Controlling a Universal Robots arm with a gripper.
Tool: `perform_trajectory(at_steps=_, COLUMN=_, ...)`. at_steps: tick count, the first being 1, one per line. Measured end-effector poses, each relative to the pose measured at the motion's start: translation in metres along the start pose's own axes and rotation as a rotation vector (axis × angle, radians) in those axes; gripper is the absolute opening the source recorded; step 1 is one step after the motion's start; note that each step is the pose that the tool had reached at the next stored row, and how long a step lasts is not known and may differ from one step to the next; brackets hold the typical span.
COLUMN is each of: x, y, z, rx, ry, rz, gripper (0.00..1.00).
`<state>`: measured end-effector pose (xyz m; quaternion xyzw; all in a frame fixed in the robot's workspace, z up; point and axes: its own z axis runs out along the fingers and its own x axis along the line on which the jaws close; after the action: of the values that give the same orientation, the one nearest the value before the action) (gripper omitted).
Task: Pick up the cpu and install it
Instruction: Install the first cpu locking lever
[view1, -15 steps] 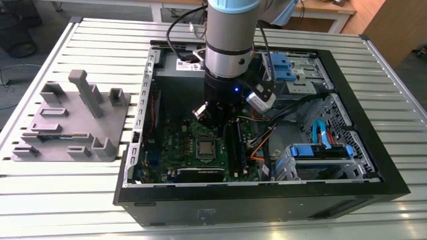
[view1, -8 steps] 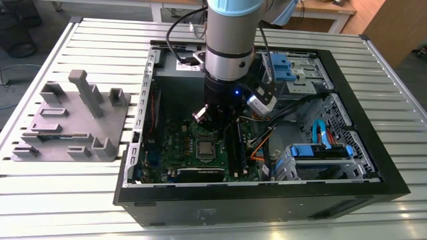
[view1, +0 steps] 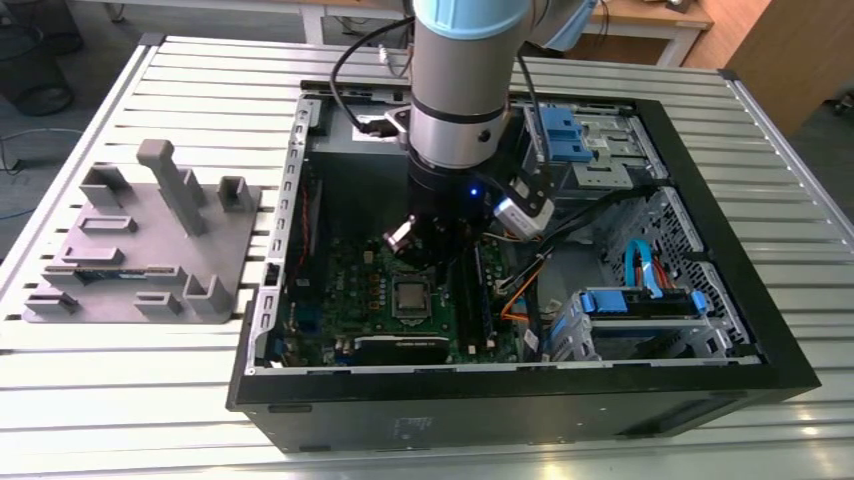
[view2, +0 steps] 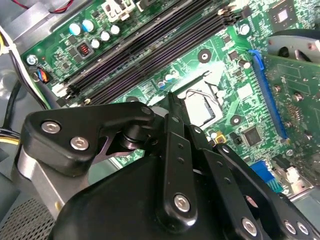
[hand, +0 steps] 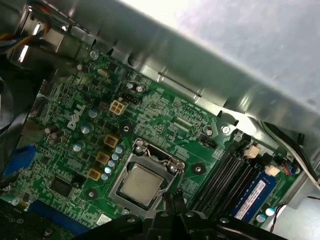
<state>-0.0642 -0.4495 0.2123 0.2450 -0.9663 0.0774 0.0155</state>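
Observation:
The cpu (hand: 141, 184) is a flat silver-grey square lying inside the metal socket frame (hand: 131, 161) on the green motherboard (hand: 165, 125). In the exterior view the cpu (view1: 411, 297) sits near the board's front edge. My gripper (view1: 408, 258) hangs inside the open computer case, just above the board and a little beyond the socket. In both wrist views its black fingertips (hand: 172, 196) come together with nothing between them, close beside the socket's edge. In the second wrist view the gripper (view2: 172, 98) points at the socket (view2: 204, 107), where part of the cpu's pale top shows.
Dark memory slots (view2: 150, 47) run beside the socket. The black case wall (view1: 534, 385) rings the board, with blue drive bays (view1: 641, 305) and cables at the exterior view's right. A grey tray (view1: 134, 250) with upright blocks stands on the slatted table at the exterior view's left.

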Motion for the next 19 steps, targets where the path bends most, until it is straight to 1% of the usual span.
perform_trajectory(at_steps=5, x=0.0028, y=-0.0034, z=0.0007, rx=0.0002, ry=-0.0001, rz=0.0, gripper=0.13)
perform_trajectory(at_steps=9, x=0.0052, y=-0.0077, z=0.0025, rx=-0.0002, ry=-0.0005, rz=0.0, gripper=0.13)
perform_trajectory(at_steps=19, x=0.0054, y=-0.0081, z=0.003, rx=-0.0002, ry=-0.0004, rz=0.0, gripper=0.13)
